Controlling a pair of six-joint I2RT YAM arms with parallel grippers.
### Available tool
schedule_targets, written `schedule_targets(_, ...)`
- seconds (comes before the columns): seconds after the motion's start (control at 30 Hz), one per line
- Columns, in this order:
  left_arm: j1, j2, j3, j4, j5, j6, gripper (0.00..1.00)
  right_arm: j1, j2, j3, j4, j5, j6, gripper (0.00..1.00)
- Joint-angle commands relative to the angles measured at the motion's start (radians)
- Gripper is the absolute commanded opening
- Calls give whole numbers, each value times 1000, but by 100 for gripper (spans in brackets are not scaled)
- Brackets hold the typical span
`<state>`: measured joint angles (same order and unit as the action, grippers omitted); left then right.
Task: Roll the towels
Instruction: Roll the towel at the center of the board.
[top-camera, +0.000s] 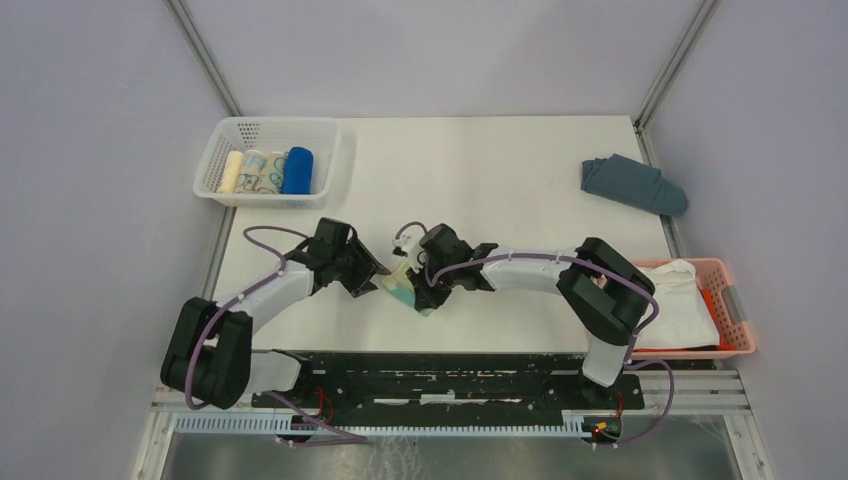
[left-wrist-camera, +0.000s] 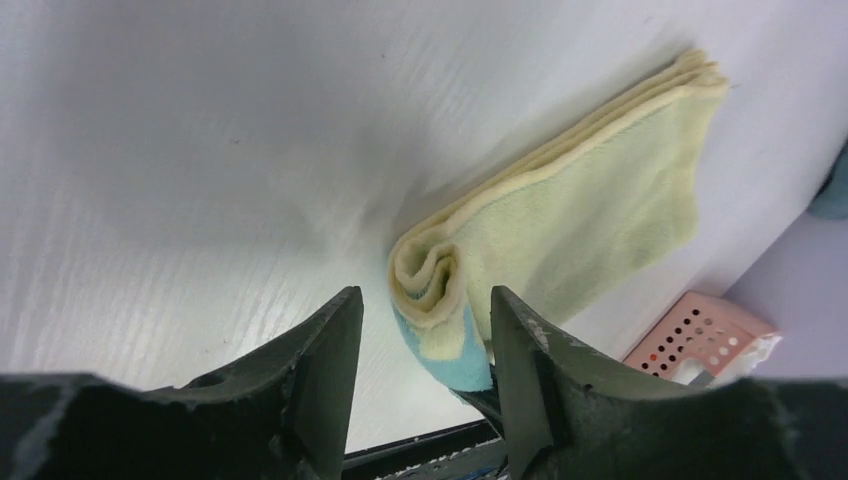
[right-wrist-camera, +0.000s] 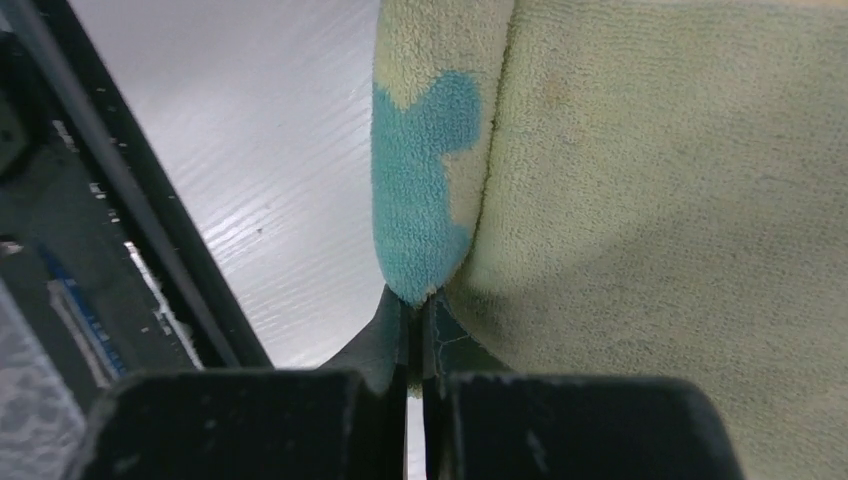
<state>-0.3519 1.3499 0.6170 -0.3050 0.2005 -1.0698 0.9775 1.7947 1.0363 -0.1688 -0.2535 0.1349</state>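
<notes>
Right pincer is clamped tight on the teal corner of the yellow towel. The jaws are pressed together with only cloth between them, and I reckon that pinch is what stops the started roll from springing loose. The towel sits at the near middle of the table, right between my two wrists.

Over to the left pincer: jaws apart, one finger on each side of the curled end, gripping nothing. From that wrist the spiral shows plainly. Only a turn or so is wound, and the rest of the folded strip lies flat on the table beyond it. My guess is that it stands spread like this so it can take a fresh bite on the coil while the right one anchors the corner.

Up at the far left, the white basket holds the blue towel, rolled and lying beside some paler rolls. So that one looks done, and the yellow one is barely begun.

Off to the right, the grey cloth lies folded near the far edge. The white cloth rests in the pink basket. Both are well apart from the work and neither is in my way.

Now the risk. This terry is soft and floppy. If the left pincer closes off-centre on the coil, the layers could slide and the roll would skew into a cone. If the right one lets go too soon, I'd expect the curl to relax.
</notes>
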Motion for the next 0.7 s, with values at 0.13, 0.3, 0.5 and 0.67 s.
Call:
schedule_targets(0.13,45,-187,-73,65,8,4,62,-169,124,-56,300,-614,288,0)
schedule_targets(0.3,47,-207,-141,145,92,-16,63,-244,214,-104,535,-717,487,1)
schedule_targets(0.5,47,-218,-184,180,108,-40,63,-317,269,-172,664,-713,628,1)
schedule_targets(0.67,47,-177,-200,255,140,-59,63,-329,299,-181,556,-686,585,1)
